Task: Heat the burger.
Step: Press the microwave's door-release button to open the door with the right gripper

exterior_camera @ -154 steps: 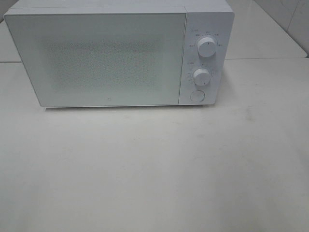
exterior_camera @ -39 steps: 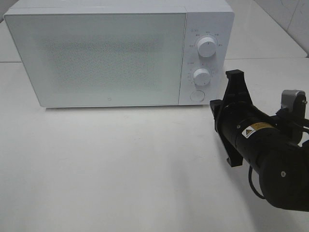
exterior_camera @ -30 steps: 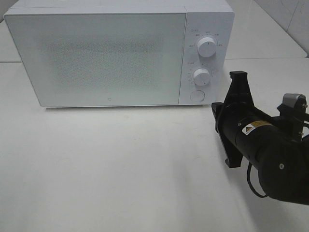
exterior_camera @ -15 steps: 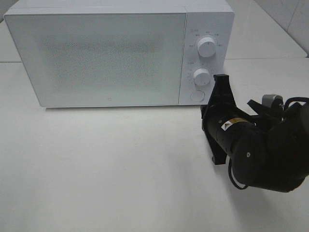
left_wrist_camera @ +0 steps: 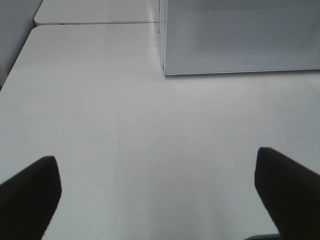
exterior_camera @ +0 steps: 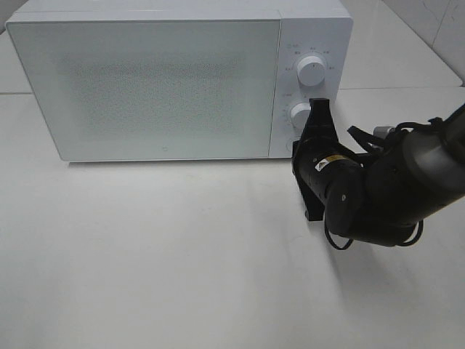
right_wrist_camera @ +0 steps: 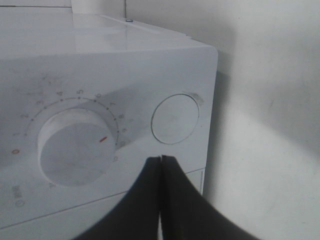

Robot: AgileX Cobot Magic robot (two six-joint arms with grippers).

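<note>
The burger is out of view. A white microwave (exterior_camera: 160,87) stands at the back of the table with its door closed; its corner also shows in the left wrist view (left_wrist_camera: 240,35). My right gripper (exterior_camera: 318,105) is shut and empty, its tips right at the control panel. In the right wrist view the closed tips (right_wrist_camera: 160,159) sit just by the round door button (right_wrist_camera: 175,119), beside the lower dial (right_wrist_camera: 75,147). Whether they touch the panel I cannot tell. My left gripper (left_wrist_camera: 155,165) is open and empty over bare table.
The upper dial (exterior_camera: 312,70) is above the right gripper on the panel. The white table (exterior_camera: 182,254) spreads in front of the microwave. A tiled wall (exterior_camera: 436,29) runs along the back right.
The right arm came in from the right and swung left toward the microwave's control panel; its shut tips now sit at the lower dial and button. The door stays closed.
</note>
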